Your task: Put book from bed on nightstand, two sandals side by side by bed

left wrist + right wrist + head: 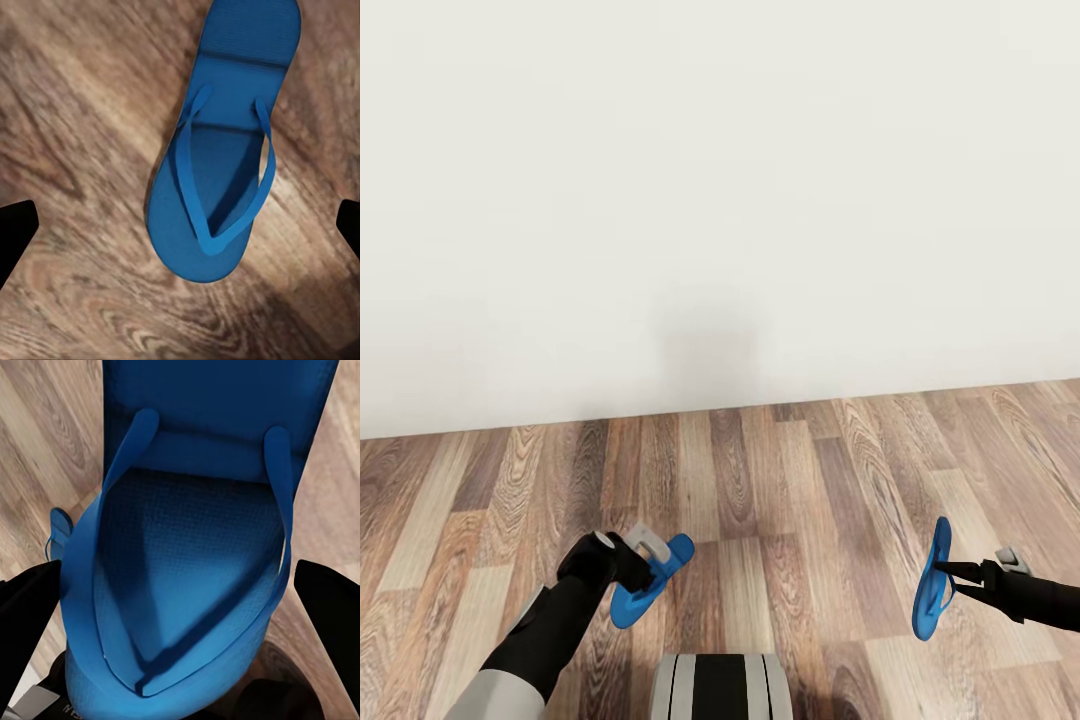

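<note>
Left pincer (643,560): jaws spread, sandal (650,582) lies beneath on floor (780,470), lower left.
Right pincer (950,572): grips the other sandal (933,580) on edge, lower right.

Light-brown wood plank floor (780,480) with mixed pale and darker boards, running up to a plain white wall (720,200). Left blue sandal (650,580) seems to lie flat on the floor, straps up. Right blue sandal (933,580) stands on edge, off the planks; contact with the floor unclear.
</note>
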Robot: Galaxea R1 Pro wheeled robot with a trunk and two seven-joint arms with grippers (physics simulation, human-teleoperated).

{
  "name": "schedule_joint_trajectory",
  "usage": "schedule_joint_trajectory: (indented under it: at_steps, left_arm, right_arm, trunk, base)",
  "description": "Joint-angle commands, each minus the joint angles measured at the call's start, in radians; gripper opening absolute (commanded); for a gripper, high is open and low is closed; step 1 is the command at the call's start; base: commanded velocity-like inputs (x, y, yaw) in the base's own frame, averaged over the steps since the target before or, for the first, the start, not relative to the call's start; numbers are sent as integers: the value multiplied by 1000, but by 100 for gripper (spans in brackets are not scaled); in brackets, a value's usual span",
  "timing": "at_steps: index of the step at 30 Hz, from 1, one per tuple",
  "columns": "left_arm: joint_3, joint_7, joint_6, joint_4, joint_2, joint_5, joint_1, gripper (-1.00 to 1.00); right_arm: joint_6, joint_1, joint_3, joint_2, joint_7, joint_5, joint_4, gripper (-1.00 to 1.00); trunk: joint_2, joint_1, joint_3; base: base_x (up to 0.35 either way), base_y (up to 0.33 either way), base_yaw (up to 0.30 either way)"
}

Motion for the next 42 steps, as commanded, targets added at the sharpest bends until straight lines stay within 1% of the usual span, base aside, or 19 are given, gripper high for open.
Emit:
schedule_joint_trajectory:
  at_steps: [1,13,35,42]
  left_arm:
    - [0,-7,2,-1,-1,-10,0,100]
    - [-1,-4,2,1,-4,-5,0,100]
    - [-1,-4,1,11,-5,-5,0,100]
    - [-1,-4,1,11,-5,-5,0,100]
  right_arm:
    - [5,0,-1,0,4,0,0,-100]
    - [5,0,-2,0,4,-2,0,-100]
    - [5,0,0,0,5,-2,0,-100]
    - [5,0,0,0,4,-2,-1,-100]
  trunk:
    - [0,0,-1]
    - [0,0,-1]
    - [-5,10,-86]
    - [-5,10,-86]
  base:
    - [0,0,0]
    - [0,0,0]
    - [0,0,0]
    - [0,0,0]
